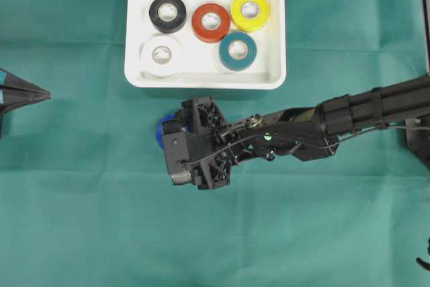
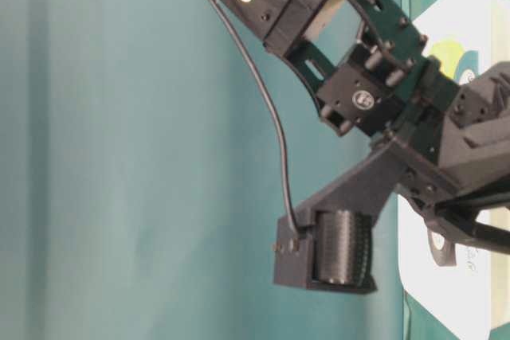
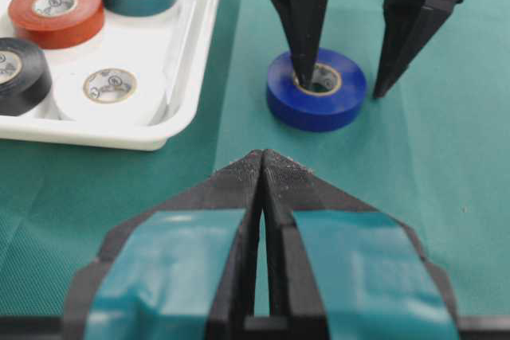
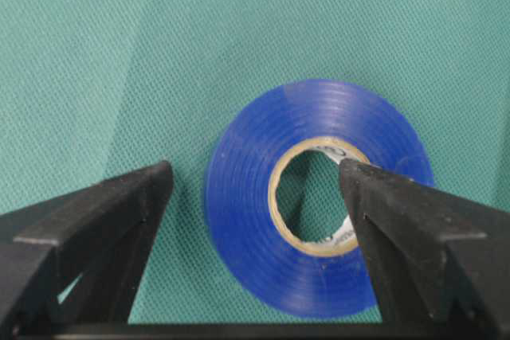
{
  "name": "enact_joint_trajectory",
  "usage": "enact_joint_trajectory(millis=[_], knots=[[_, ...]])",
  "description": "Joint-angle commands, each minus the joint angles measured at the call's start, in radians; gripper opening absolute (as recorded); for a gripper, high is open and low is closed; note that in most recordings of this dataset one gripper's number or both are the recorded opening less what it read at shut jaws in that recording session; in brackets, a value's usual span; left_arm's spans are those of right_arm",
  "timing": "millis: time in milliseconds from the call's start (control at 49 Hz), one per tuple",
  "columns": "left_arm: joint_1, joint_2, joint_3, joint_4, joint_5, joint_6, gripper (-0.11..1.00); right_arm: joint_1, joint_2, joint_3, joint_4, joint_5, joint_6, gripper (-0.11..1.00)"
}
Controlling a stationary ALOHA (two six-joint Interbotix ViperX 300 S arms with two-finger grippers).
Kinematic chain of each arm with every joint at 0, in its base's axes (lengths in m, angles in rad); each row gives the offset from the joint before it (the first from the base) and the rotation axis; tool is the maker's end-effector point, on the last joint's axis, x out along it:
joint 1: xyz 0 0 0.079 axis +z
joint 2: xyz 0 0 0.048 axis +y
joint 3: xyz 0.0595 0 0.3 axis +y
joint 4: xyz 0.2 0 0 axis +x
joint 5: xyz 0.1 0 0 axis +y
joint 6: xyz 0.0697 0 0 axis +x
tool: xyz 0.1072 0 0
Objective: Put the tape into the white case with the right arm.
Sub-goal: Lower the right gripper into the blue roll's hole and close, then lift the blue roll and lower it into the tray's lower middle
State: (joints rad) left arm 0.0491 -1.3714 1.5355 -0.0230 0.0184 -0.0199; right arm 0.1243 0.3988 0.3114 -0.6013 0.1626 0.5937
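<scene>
A green cloth [image 1: 80, 220] covers the whole table. It has a fine weave and a few soft creases. No more of the room shows.

Nearest in the left wrist view is the left gripper [image 3: 263, 166]. It is black with teal marks, and its 2 fingers are pressed together with nothing between them. In the overhead view it sits at the far left edge, well away from the rolls.

Past it, the blue tape [image 3: 316, 90] lies flat on the cloth, just beside the case and outside it. The right gripper [image 3: 344, 85] hangs over the tape with its fingers spread wide. 1 finger tip [image 4: 360, 177] points into the hole of the roll. The other finger [image 4: 151, 185] is outside the roll, near its edge. The fingers do not squeeze the tape.

Farther back is the white case [image 1: 134, 45]. 5 rolls lie flat in it: black [image 1: 168, 13], red [image 1: 211, 22], yellow [image 1: 250, 10], white [image 1: 162, 54] and teal [image 1: 238, 50].

Each roll has a paper ring inside with small print, too tiny to read. A round logo on the right arm [image 2: 363, 99] is too small to read too.
</scene>
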Motion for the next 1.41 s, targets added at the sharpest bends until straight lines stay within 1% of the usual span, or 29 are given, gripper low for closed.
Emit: enact_joint_trajectory(millis=[0, 61, 102, 123, 204, 286, 347, 552, 756, 960, 1124, 1246, 1389], knots=[[0.002, 0.008, -0.011, 0.000, -0.005, 0.002, 0.00, 0.002, -0.018, -0.023, -0.002, -0.003, 0.000, 0.62], [0.002, 0.008, -0.011, 0.000, -0.005, 0.002, 0.00, 0.002, -0.018, -0.023, -0.002, -0.003, 0.000, 0.60], [0.002, 0.008, -0.011, 0.000, -0.005, 0.002, 0.00, 0.002, -0.018, -0.023, -0.002, 0.000, 0.000, 0.57], [0.002, 0.008, -0.012, 0.000, -0.005, 0.002, 0.00, 0.002, -0.018, -0.023, -0.002, 0.005, 0.000, 0.53], [0.002, 0.008, -0.011, -0.002, -0.005, 0.002, 0.00, 0.003, -0.018, -0.023, -0.002, 0.028, 0.000, 0.30], [0.002, 0.008, -0.011, 0.000, -0.006, 0.002, 0.00, 0.002, -0.018, -0.023, -0.002, 0.054, 0.002, 0.10], [0.002, 0.008, -0.012, 0.000, -0.005, 0.002, 0.00, 0.002, -0.018, -0.025, -0.002, 0.061, 0.002, 0.04], [0.002, 0.008, -0.012, 0.000, -0.005, 0.002, 0.00, 0.003, -0.026, -0.028, -0.002, 0.063, 0.002, 0.03], [0.002, 0.008, -0.011, 0.000, -0.005, 0.002, 0.00, 0.011, -0.077, -0.029, 0.002, 0.080, 0.002, 0.03], [0.002, 0.008, -0.011, 0.000, -0.005, 0.002, 0.00, 0.014, -0.163, -0.040, 0.003, 0.152, 0.002, 0.03], [0.002, 0.008, -0.011, 0.000, -0.005, 0.002, 0.00, 0.015, -0.184, -0.051, 0.003, 0.181, 0.008, 0.03], [0.002, 0.008, -0.011, 0.000, -0.005, 0.002, 0.00, 0.009, -0.183, -0.051, 0.003, 0.186, 0.008, 0.03], [0.002, 0.008, -0.011, 0.000, -0.005, 0.002, 0.00, -0.023, -0.184, -0.044, 0.003, 0.206, 0.008, 0.03]])
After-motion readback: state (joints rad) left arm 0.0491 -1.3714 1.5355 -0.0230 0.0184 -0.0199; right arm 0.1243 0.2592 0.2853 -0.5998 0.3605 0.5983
